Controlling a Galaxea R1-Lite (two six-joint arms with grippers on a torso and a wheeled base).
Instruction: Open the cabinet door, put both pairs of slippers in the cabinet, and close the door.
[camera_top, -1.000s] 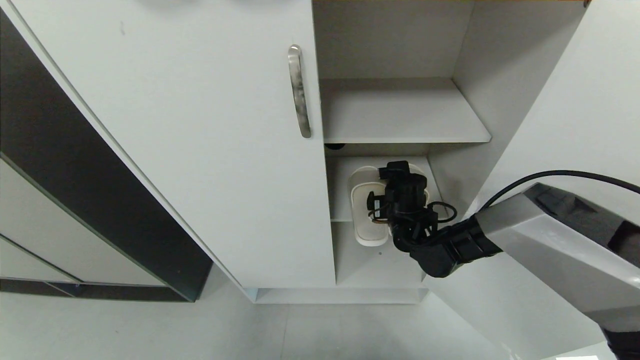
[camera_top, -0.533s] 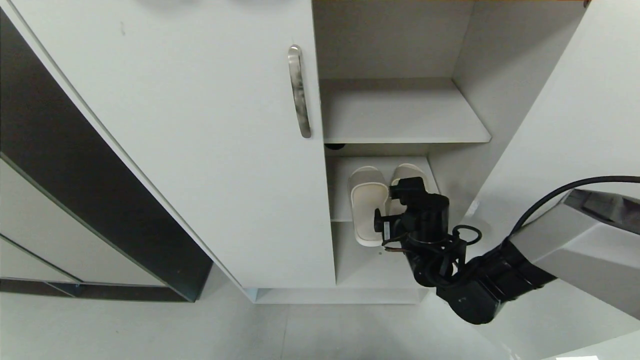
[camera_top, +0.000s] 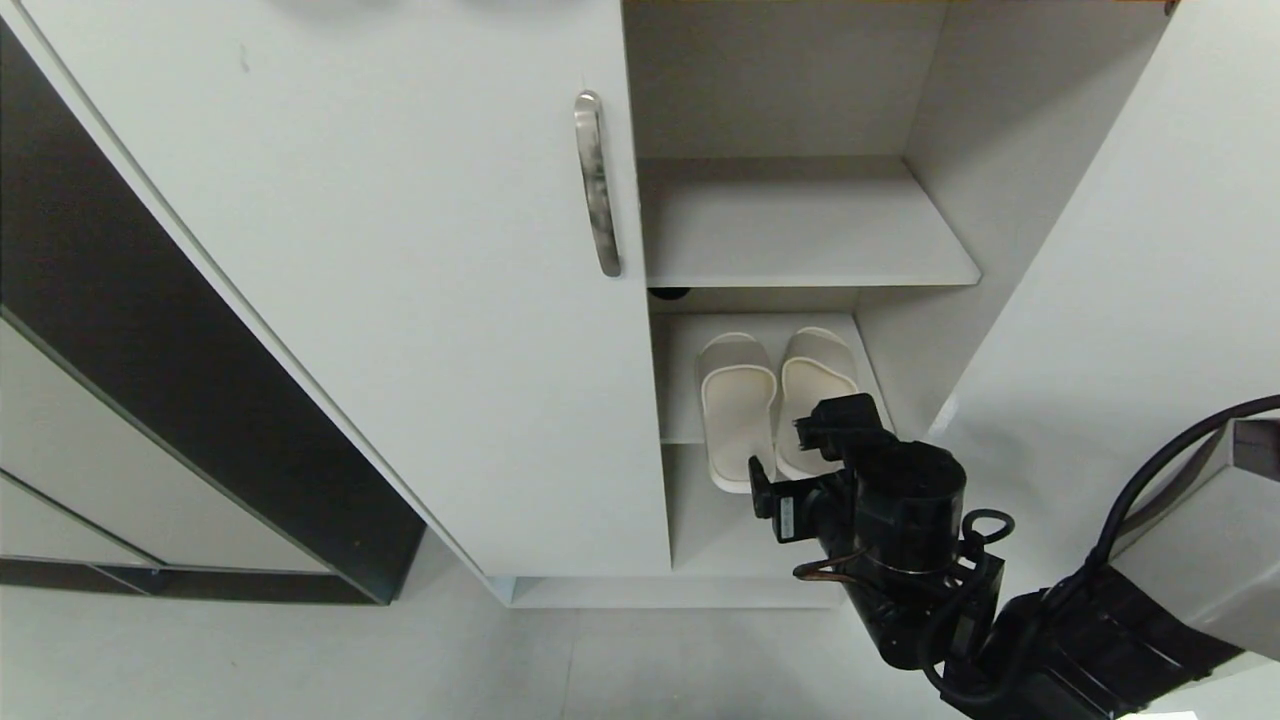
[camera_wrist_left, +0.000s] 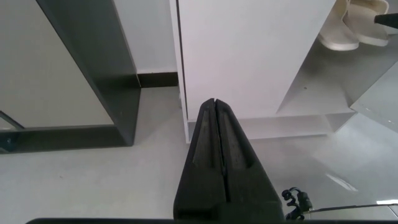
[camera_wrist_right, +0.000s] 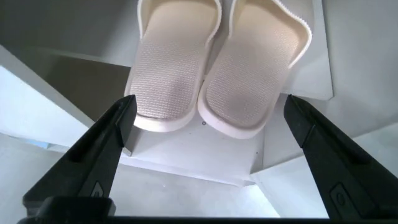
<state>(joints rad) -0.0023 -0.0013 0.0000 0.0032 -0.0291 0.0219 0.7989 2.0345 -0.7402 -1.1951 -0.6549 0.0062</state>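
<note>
Head view: the pair of slippers (camera_top: 775, 405) lies side by side on the lower shelf (camera_top: 680, 400) of the cabinet (camera_top: 800, 220), heels past the shelf's front edge. The right end effector (camera_top: 800, 460) hangs just before the heels, apart from them.

Left wrist view: the left end effector (camera_wrist_left: 214, 124), its fingers pressed together, points almost level.

Right wrist view: the right end effector's fingers are spread and empty, and the pair of slippers lies just beyond them.

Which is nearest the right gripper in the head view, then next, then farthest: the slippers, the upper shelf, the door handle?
1. slippers: low down, just ahead of the open right gripper.
2. upper shelf: directly above the slippers.
3. door handle: up and off to the left.
</note>
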